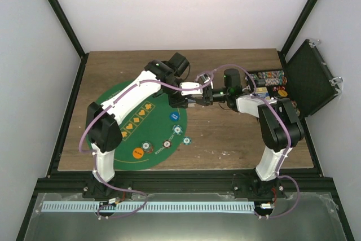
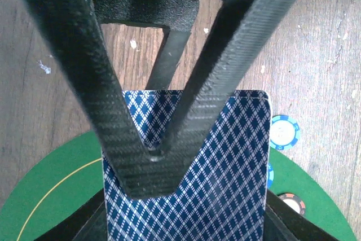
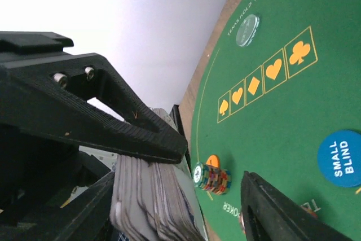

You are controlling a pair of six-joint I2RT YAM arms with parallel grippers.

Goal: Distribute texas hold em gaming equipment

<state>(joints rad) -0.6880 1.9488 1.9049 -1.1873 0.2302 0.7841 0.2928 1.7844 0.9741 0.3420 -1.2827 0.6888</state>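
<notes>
Handover of the playing cards, by the look of it, in mid-air between the green felt mat and the open black case, above bare tabletop. Left tool pinched down on the cards, the right tool's finger flat across the top back, the left's own two showing at the bottom, one on each side; impossible to tell from that view whether clamped on one card or the whole pack. Right tool apparently part open: one finger lying along the pack, the other standing off with felt visible in the gap, so probably no real hold there. To do this well: hold the left pinch firm and square on the middle of the cards, spread the right fingers fully clear before drawing anything away, then pull straight along the plane of the cards, not across it, to avoid fanning or shedding loose ones. Carry low and level toward the mat, steering clear of the poker chips lying near its right edge and the small chip stack near the printed suit boxes. Cards: blue-and-white diamond lattice on the back, thin white border, rounded corners; edge-on from the right wrist, a thick, slightly splayed pack, edges not quite flush. Slippery against one another, likely; no faces showing.
</notes>
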